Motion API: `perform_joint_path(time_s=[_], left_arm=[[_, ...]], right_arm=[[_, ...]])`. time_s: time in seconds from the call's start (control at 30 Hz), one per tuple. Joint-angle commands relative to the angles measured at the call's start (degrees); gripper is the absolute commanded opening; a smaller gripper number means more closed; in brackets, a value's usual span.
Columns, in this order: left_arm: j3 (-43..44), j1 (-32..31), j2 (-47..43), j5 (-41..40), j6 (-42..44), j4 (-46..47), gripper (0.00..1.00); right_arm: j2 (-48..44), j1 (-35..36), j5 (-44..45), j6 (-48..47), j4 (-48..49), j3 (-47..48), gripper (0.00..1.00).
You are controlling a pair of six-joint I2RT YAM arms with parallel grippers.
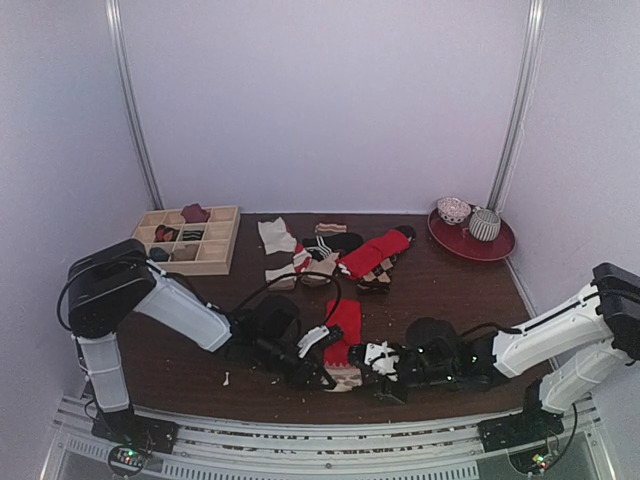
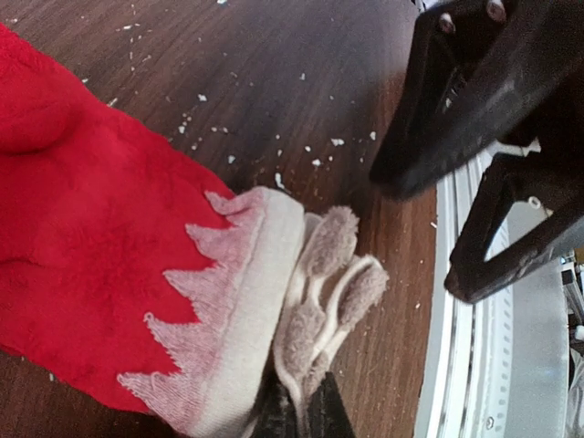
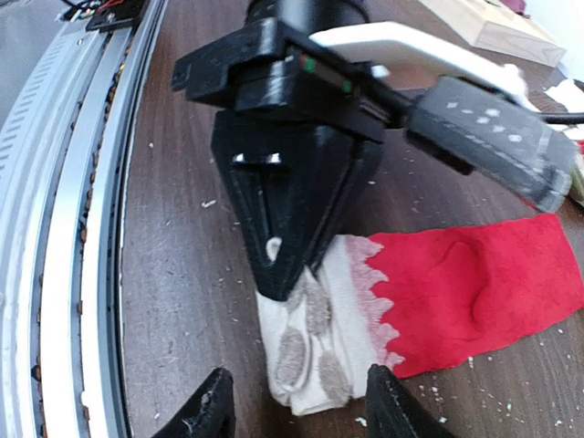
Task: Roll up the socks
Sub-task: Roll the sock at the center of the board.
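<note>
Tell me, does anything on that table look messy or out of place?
Yes: pale flecks are scattered over the dark table around the red sock, like lint or crumbs. Further back, loose socks lie in a jumbled heap.

Dark wooden table (image 1: 450,295) before me, divided wooden box (image 1: 215,268) at its far left, red plate (image 1: 500,250) far right, heap of loose socks (image 1: 335,255) mid-table, red sock (image 1: 345,320) with cream end lying near my arms, pale crumbs (image 2: 315,162) scattered around it.
</note>
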Motion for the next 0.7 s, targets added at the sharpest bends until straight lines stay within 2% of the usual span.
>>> perform_joint_path(time_s=[0.0,0.37,0.5,0.57,0.67], left_arm=[[-2.3,-0.3,4.3,-2.6,-1.3,-12.3,0.0],[-2.4,-0.3,4.8,-2.3,-0.4,-12.5,0.0],[-2.6,-0.3,4.7,-1.9,-0.3,-12.1,0.0],[-2.6,-0.3,4.6,-1.6,-0.1,-12.0,0.0],[-2.4,-0.3,3.3,-2.2,1.2,-12.2,0.0]], right_arm=[[3.5,2.0,2.9,-4.4,-1.4,3.2,0.5],[11.9,3.3,5.2,-2.8,-1.4,6.5,0.47],[14.2,3.3,9.5,-1.7,-1.5,7.4,0.43],[15.1,3.2,10.7,-0.6,-2.4,8.0,0.36],[16.0,2.8,9.0,2.5,-5.1,9.1,0.17]])
